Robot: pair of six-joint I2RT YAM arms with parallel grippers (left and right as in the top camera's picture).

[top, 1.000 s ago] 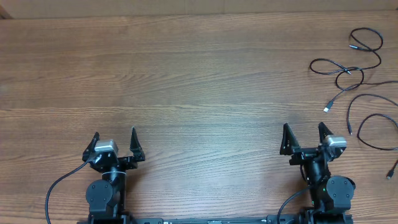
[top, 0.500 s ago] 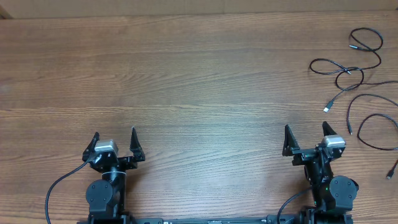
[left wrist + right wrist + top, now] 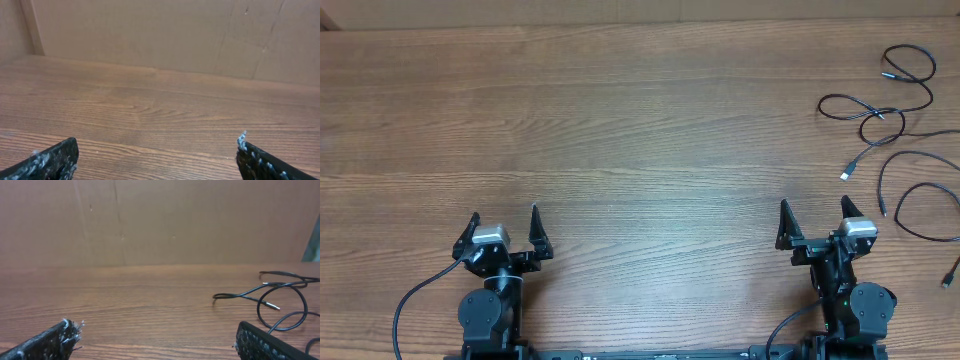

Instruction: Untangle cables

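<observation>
At the near edge of the table (image 3: 640, 130), the left gripper (image 3: 504, 212) and the right gripper (image 3: 812, 201) are seen with jaws spread wide and empty. Farther off, at the far right, the cables (image 3: 878, 113) are laid in loose, overlapping loops on the wood, nearer the right gripper, touched by neither.

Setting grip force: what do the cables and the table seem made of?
The cables: thin black cords, probably rubber or plastic sheathed, matte, lying in soft loops; one end shows a silvery, likely metal, tip. The table: brown wood-grain surface, smooth, low sheen; real wood or laminate, I cannot tell.
</observation>
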